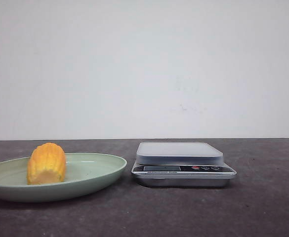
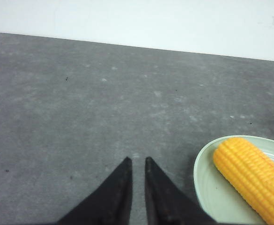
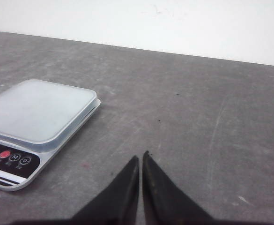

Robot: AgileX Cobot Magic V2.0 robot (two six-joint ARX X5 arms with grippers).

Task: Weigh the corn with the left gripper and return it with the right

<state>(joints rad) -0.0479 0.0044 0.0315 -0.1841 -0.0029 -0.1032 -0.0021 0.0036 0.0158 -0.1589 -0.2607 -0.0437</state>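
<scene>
Currently: stubby yellow-orange ridged corn (image 1: 46, 164) lies on pale green plate (image 1: 97, 172), beside silver scale (image 1: 184, 164) | both my jaws nearly together, empty | next: part left gripper (image 2: 137, 161) wide, straddle cob across its ridges.

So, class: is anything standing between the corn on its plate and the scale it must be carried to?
Nothing visible does. The corn lies on the green plate, and the scale sits right beside the plate's rim with its platform bare. Only dark tabletop shows between them.
</scene>
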